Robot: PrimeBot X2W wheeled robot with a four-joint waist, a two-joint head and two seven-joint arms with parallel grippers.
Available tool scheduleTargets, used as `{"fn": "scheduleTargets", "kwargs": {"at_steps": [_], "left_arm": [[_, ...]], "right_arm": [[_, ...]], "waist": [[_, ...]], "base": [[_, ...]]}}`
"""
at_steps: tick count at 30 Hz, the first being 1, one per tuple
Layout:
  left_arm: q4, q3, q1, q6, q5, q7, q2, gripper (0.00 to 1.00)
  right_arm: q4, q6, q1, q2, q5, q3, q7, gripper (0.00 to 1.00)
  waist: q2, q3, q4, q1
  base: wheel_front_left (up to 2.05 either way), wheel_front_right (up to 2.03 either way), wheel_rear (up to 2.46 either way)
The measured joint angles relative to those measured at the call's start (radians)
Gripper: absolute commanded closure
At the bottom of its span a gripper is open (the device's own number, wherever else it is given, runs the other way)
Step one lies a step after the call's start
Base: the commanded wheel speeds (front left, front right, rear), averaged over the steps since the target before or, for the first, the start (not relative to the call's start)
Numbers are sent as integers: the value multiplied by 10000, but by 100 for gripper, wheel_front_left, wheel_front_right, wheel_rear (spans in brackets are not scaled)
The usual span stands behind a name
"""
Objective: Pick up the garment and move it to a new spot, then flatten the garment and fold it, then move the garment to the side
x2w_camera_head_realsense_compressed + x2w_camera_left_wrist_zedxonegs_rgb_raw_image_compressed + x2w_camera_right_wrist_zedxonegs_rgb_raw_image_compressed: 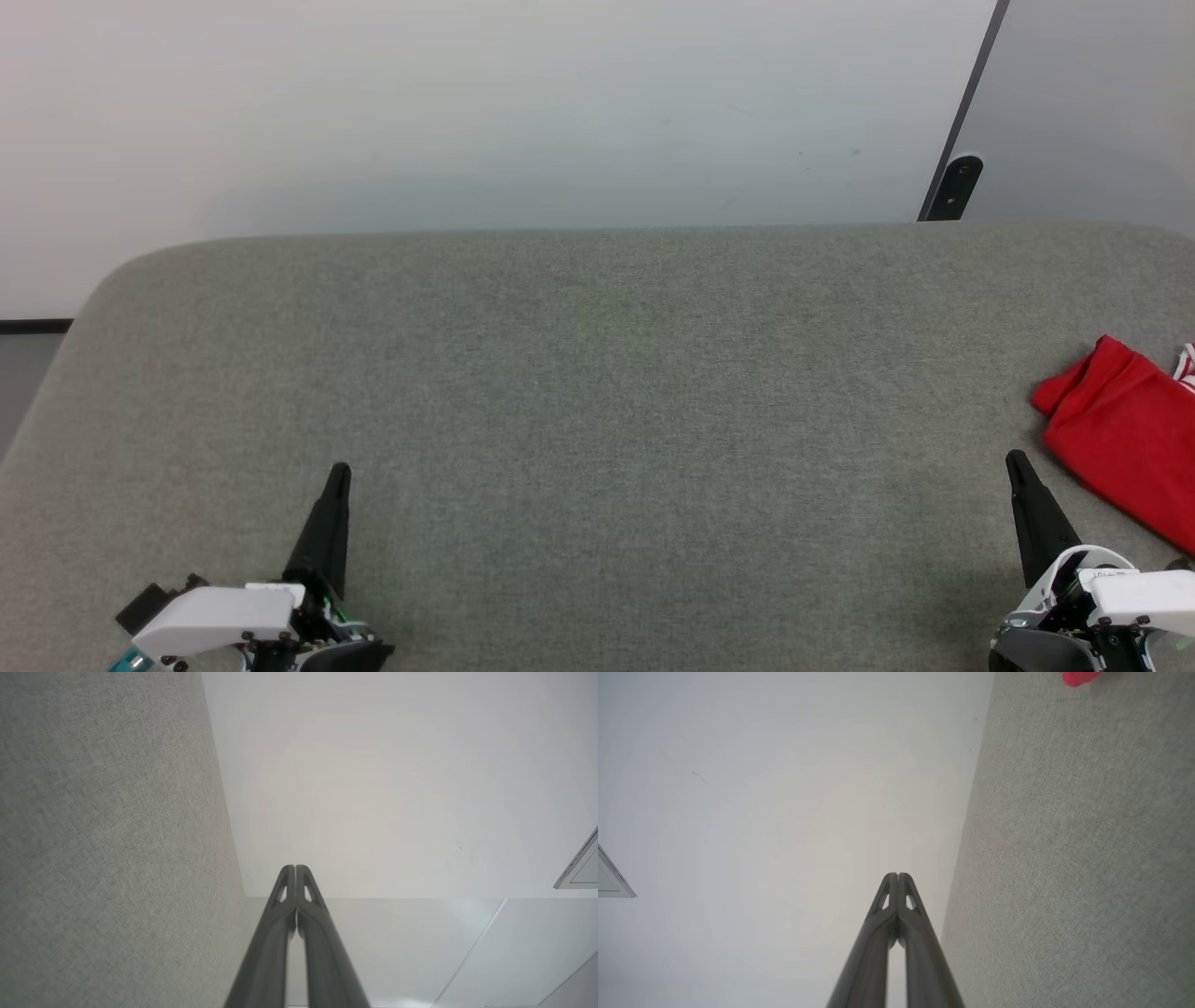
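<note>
The garment point(1125, 434) lies folded at the right edge of the grey cloth-covered table point(597, 373); it is bright red with a bit of red-and-white striped trim at the frame's edge. A red corner of the garment point(1076, 677) also peeks in at the top of the right wrist view. My right gripper point(1016, 462) is shut and empty, low on the right, a short way left of the garment and apart from it. My left gripper point(340, 472) is shut and empty at the lower left. In the wrist views both pairs of fingertips touch, the left gripper point(295, 868) and the right gripper point(898, 875).
A pale wall point(467, 112) rises behind the table's far edge. At the back right a dark post point(957, 182) stands by a grey panel point(1092, 103). The table's left corner is rounded, with dark floor point(28, 364) beyond it.
</note>
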Motion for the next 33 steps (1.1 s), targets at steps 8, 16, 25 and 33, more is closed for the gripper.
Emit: {"fn": "scheduleTargets", "kwargs": {"at_steps": [8, 16, 25, 33], "left_arm": [[0, -2, 0, 0, 0, 0, 0, 100], [0, -2, 0, 0, -2, 0, 0, 100], [0, 0, 0, 0, 0, 0, 0, 100], [0, 0, -1, 0, -2, 0, 0, 100]], "right_arm": [[0, 0, 0, 0, 0, 0, 0, 100], [0, 0, 0, 0, 0, 0, 0, 100], [0, 0, 0, 0, 0, 0, 0, 100], [0, 0, 0, 0, 0, 0, 0, 100]], "waist": [[0, -1, 0, 0], [0, -1, 0, 0], [0, -1, 0, 0], [0, -1, 0, 0]], "base": [[0, 0, 0], [0, 0, 0], [0, 0, 0], [0, 0, 0]]}}
